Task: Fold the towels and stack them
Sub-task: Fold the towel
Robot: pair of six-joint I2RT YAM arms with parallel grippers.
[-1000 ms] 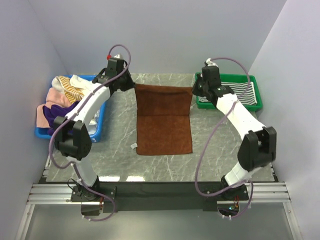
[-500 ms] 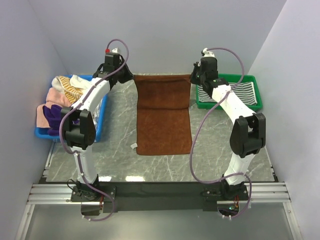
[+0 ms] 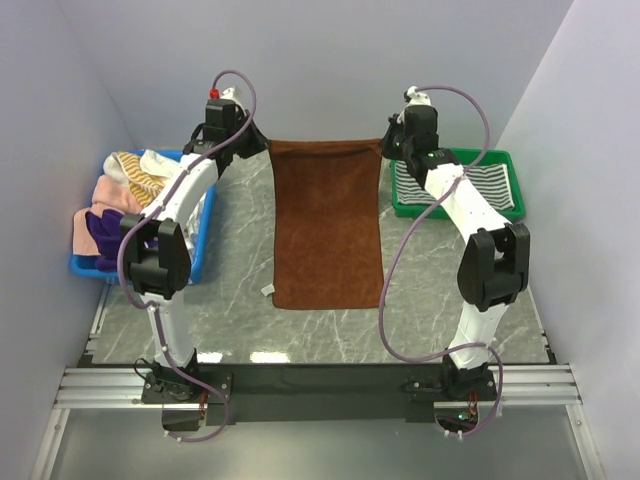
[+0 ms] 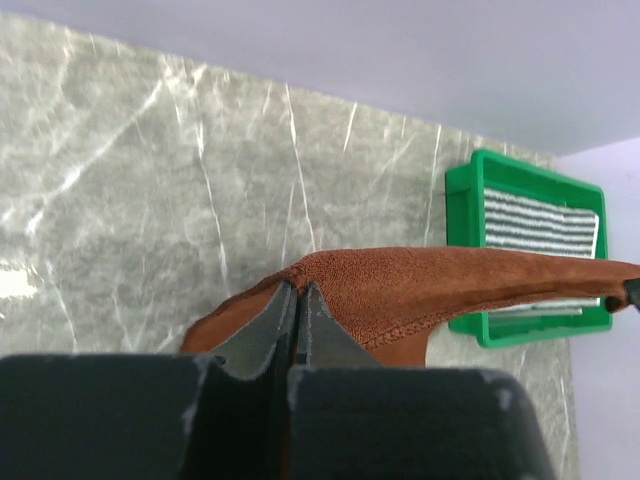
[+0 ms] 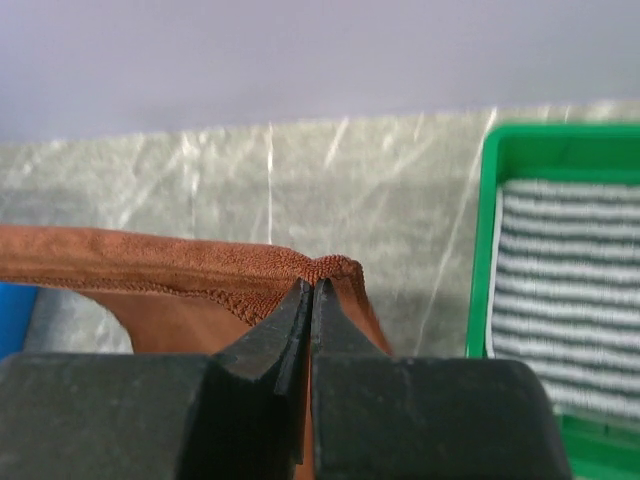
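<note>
High fixed view from the near side; two close wrist views, both with the green tray (image 4: 461, 225).

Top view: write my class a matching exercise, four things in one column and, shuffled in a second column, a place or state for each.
Column one
1. brown towel
2. striped towel
3. blue bin
4. left gripper

Column two
a. shut on a towel corner
b. at the left of the table, heaped with mixed towels
c. lying in the green tray
d. hung by two far corners, near end on the table

Pairs: 1-d, 2-c, 3-b, 4-a
</note>
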